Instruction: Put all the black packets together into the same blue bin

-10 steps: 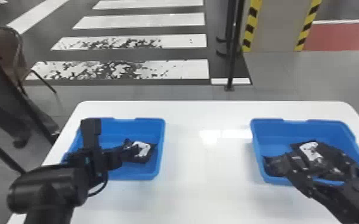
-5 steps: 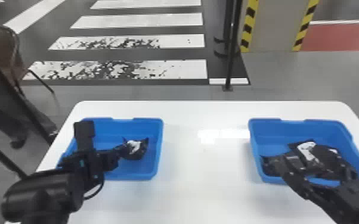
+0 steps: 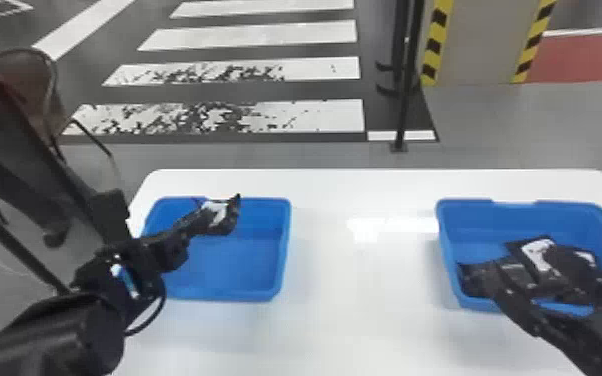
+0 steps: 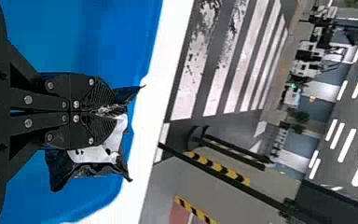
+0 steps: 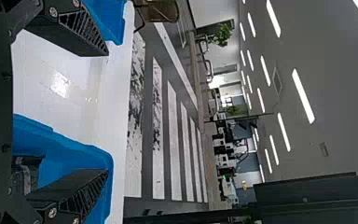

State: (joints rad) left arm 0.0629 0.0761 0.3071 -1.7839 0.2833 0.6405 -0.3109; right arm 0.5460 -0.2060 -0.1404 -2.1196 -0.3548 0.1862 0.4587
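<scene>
Lifted, one black packet [image 3: 222,220] sits pinched in left claw [image 3: 192,227]; right wrist view shows right claw [image 3: 525,272] spread.

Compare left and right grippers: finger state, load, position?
- Fingers: left gripper is shut; right gripper is spread wide.
- Load: left gripper pinches a black packet; right gripper has nothing between its fingertips.
- Position: left gripper is over the left blue bin; right gripper is at the right blue bin.
Shared: both have two black fingers.
</scene>
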